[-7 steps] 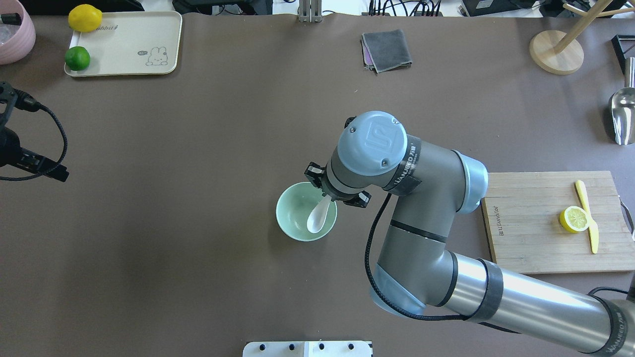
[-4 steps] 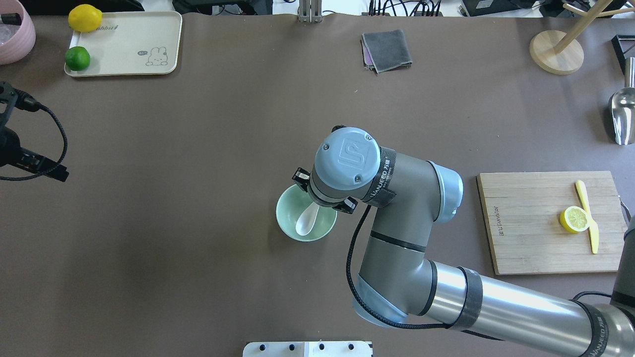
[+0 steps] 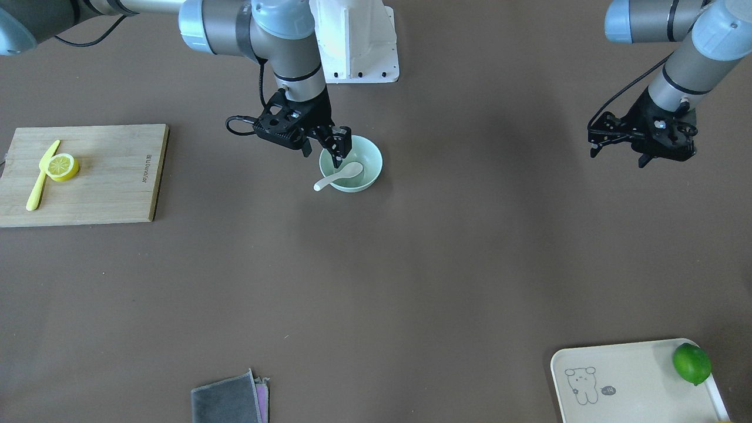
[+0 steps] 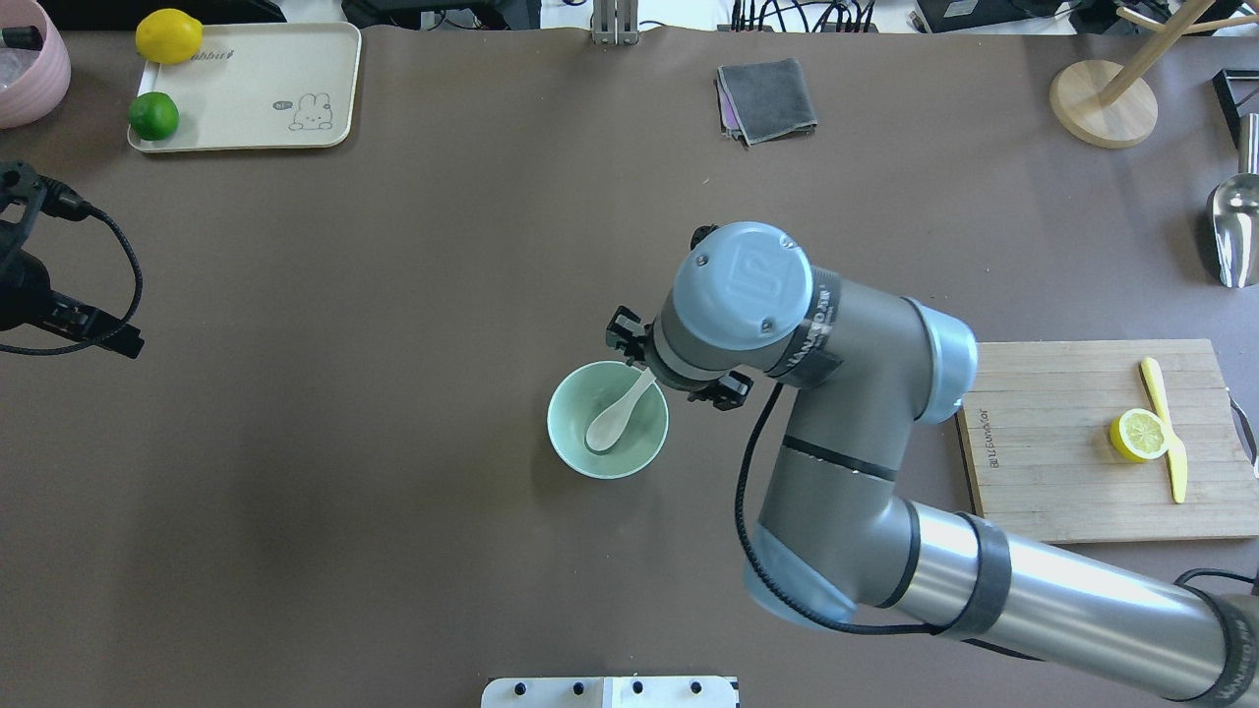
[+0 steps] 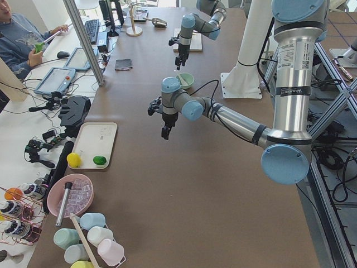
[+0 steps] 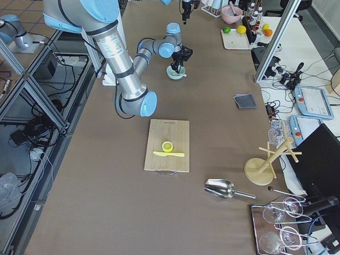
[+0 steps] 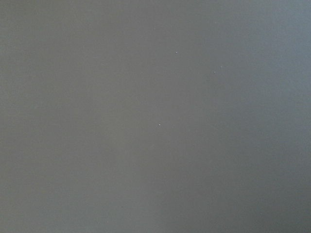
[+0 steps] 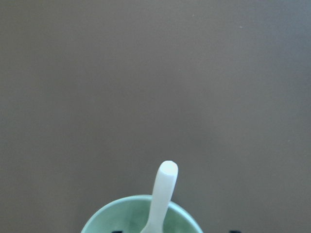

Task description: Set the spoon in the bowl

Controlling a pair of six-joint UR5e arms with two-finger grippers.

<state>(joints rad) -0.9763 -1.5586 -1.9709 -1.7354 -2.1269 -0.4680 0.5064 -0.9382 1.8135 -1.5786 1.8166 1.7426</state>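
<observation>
- Spoon (image 4: 612, 421): white, lay in the bowl (image 4: 575, 454) with its scoop inside and its handle leaning on the rim, jutting past it.
- Bowl: pale green, stood on the brown surface (image 4: 393, 295).
- Right pincer (image 3: 323, 151): open and empty, poised over the bowl's edge.
- Left pincer (image 3: 617, 158): open and empty, well apart above bare surface.

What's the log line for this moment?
spoon: scoop inside bowl, handle over rim | right gripper: open, above bowl edge | left gripper: empty, far from bowl | step: spoon placed
</observation>
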